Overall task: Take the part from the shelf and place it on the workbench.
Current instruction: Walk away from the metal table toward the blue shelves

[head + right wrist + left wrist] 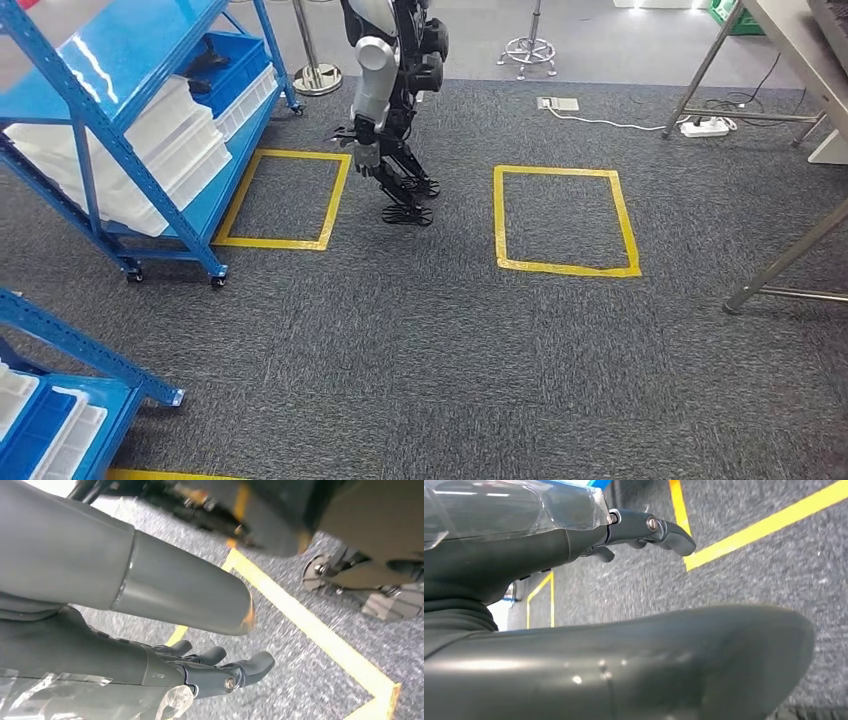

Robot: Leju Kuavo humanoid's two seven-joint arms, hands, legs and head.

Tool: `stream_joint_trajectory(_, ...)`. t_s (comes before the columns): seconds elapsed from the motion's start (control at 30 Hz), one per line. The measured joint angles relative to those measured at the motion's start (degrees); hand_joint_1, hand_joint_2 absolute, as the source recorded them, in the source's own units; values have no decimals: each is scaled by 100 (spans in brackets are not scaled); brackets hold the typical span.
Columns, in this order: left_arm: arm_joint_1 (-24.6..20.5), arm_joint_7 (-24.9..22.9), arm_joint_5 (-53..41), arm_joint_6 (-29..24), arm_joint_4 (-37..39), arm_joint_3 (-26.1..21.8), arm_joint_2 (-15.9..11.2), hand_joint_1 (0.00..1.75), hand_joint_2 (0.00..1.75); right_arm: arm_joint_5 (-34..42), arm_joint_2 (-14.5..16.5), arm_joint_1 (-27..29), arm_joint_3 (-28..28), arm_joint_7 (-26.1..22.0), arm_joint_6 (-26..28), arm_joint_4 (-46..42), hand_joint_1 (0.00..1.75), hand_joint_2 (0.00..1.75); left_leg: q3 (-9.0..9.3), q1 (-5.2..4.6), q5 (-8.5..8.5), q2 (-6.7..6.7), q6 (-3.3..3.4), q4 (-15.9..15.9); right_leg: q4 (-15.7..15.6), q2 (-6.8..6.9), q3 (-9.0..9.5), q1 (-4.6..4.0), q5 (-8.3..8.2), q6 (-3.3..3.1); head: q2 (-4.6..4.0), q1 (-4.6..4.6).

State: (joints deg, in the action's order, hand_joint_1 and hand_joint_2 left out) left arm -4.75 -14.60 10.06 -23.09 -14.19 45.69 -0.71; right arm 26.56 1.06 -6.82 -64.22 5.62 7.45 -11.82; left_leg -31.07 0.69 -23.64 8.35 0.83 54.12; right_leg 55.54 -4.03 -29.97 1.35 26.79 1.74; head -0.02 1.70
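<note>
A blue shelf [130, 45] stands at the left with white bins [170, 150] and a blue bin [238, 72] on it. A dark object [207, 58] lies in the blue bin; I cannot tell whether it is the part. The metal workbench [790, 35] stands at the far right, seen by its edge and legs. My left hand [644, 530] hangs over the grey carpet with fingers stretched out and nothing in it. Over the carpet beside a yellow tape line [310, 625], my right hand [215, 670] also holds nothing, its fingers apart.
A humanoid robot [385, 90] stands on the carpet between two yellow taped squares [280, 243] [565, 268]. A second blue shelf [75, 345] is at the near left. Stanchion bases [318, 78] and a power strip [705, 126] lie at the back.
</note>
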Motion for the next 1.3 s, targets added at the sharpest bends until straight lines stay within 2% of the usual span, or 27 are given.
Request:
stream_joint_trajectory(0.03,7,1,5,-3,0,0,5,0,0,0,-2,2,2,5,-2,0,0,0,-37,3,-44,-78,-25,74,-11,87,10,-4,-5,-45,0,-6)
stream_joint_trajectory(0.07,10,2,9,-6,0,0,11,0,0,0,-3,5,4,10,-3,0,0,0,-119,-1,-148,-226,-46,249,-22,179,18,-5,-10,-85,0,-14)
stream_joint_trajectory(0.13,0,5,17,-15,0,0,21,0,0,2,-8,23,8,15,-4,0,0,0,-454,-18,-517,-598,-76,950,-31,357,24,-26,-1,-138,0,-29)
stream_joint_trajectory(0.2,-4,9,28,-22,0,-1,22,0,0,3,-10,38,9,19,-2,0,0,0,-819,-14,-810,-726,-92,1708,-30,547,26,-52,17,-162,0,-34)
stream_joint_trajectory(0.23,2,12,33,-23,0,-1,23,0,0,2,-11,39,10,19,1,0,0,0,-879,-13,-818,-744,-90,1842,-30,640,30,-59,27,-166,0,-34)
stream_joint_trajectory(0.27,8,15,37,-23,0,-1,25,0,0,2,-12,37,11,17,5,0,0,0,-815,-14,-722,-759,-82,1729,-29,721,39,-62,36,-166,0,-34)
stream_joint_trajectory(0.3,10,16,43,-22,0,-1,25,0,0,2,-11,32,12,14,10,0,0,0,-621,-21,-542,-818,-64,1368,-29,799,56,-65,48,-160,0,-35)
stream_joint_trajectory(0.37,0,13,54,-21,0,-2,26,0,0,1,-10,24,14,3,23,0,0,0,-150,-67,-208,-1125,5,488,-28,937,101,-85,87,-121,0,-34)
stream_joint_trajectory(0.4,-8,9,60,-21,0,-2,27,0,0,0,-10,20,14,-2,28,0,0,0,-1,-96,-113,-1244,40,189,-26,997,124,-97,106,-95,0,-33)
stream_joint_trajectory(0.43,-13,4,64,-20,0,-3,28,0,0,0,-10,15,14,-5,32,0,0,0,53,-120,-87,-1304,69,61,-28,1055,143,-105,122,-68,0,-30)
stream_joint_trajectory(0.5,-11,-2,71,-19,0,-3,31,0,0,-1,-10,-7,14,-7,36,-1,0,0,43,-118,-66,-1171,117,28,-41,1146,184,-104,147,-13,0,-29)
stream_joint_trajectory(0.57,0,-6,73,-22,0,-2,33,0,0,-3,-11,-22,15,-1,33,-1,0,0,72,-80,-29,-1027,174,-20,117,934,150,-90,285,45,0,-20)
stream_joint_trajectory(0.63,-4,-7,75,-30,0,-2,35,0,0,-5,-13,-9,16,14,17,0,0,0,85,-56,-10,-883,213,-43,750,574,-136,-76,635,76,0,-3)
stream_joint_trajectory(0.7,-15,-3,80,-37,0,-3,36,0,0,-7,-16,11,16,37,1,0,0,0,79,-56,-8,-720,231,-38,1523,450,-535,-72,930,84,0,4)
stream_joint_trajectory(0.73,-13,-1,83,-39,0,-3,38,0,0,-7,-18,15,16,49,-2,0,0,0,81,-55,-10,-629,233,-34,1684,436,-639,-71,925,86,0,5)
stream_joint_trajectory(0.77,-6,0,85,-38,0,-3,39,0,0,-7,-20,18,16,58,-3,0,0,0,90,-50,-12,-537,229,-31,1601,424,-628,-66,797,87,0,5)
stream_joint_trajectory(0.8,1,0,87,-37,0,-2,42,0,0,-9,-22,19,16,65,-4,0,0,0,103,-40,-15,-444,220,-27,1291,385,-508,-55,575,90,0,5)
stream_joint_trajectory(0.87,1,-1,87,-29,0,-2,44,0,0,-14,-29,24,15,75,-4,0,0,0,110,-28,-33,-280,174,-7,450,132,-149,-14,158,100,0,6)
stream_joint_trajectory(0.93,-6,-8,86,-20,0,-3,45,0,0,-17,-33,28,14,79,-3,0,0,0,87,-28,-38,-148,107,11,44,-42,23,6,24,76,0,5)
stream_joint_trajectory(1.0,-6,-15,85,-14,3,-3,45,0,0,-17,-34,22,15,79,1,0,0,0,59,-11,-34,-49,42,9,24,65,38,-13,34,2,0,-2)
stream_joint_trajectory(1.03,0,-15,84,-11,5,-3,47,0,0,-17,-36,20,16,78,4,0,0,0,36,-4,-62,-106,15,47,17,137,46,-21,32,-38,0,-6)
stream_joint_trajectory(1.07,2,-15,81,-7,8,-3,49,0,0,-17,-38,21,19,76,9,0,0,0,-30,-6,-147,-237,-12,181,9,215,51,-26,31,-81,0,-14)
stream_joint_trajectory(1.13,-1,-15,76,3,11,-3,54,0,0,-16,-45,32,25,71,17,0,0,0,-328,-16,-480,-585,-52,813,0,375,53,-44,35,-142,0,-31)
stream_joint_trajectory(1.2,-6,-20,73,18,11,-3,54,0,0,-15,-49,47,27,69,20,0,0,0,-721,-16,-805,-719,-70,1615,0,539,55,-79,54,-172,0,-41)
stream_joint_trajectory(1.23,-2,-25,72,26,11,-3,54,0,0,-15,-49,51,26,68,20,0,0,0,-826,-16,-843,-734,-65,1821,1,620,61,-91,65,-180,0,-43)
stream_joint_trajectory(1.27,4,-29,72,33,11,-3,54,0,0,-13,-48,50,26,67,20,0,0,0,-815,-21,-770,-745,-50,1794,1,699,73,-101,79,-184,0,-44)
stream_joint_trajectory(1.3,8,-33,72,36,11,-3,54,0,0,-11,-45,46,26,65,20,0,0,0,-688,-34,-607,-777,-25,1538,1,777,92,-108,95,-186,0,-43)
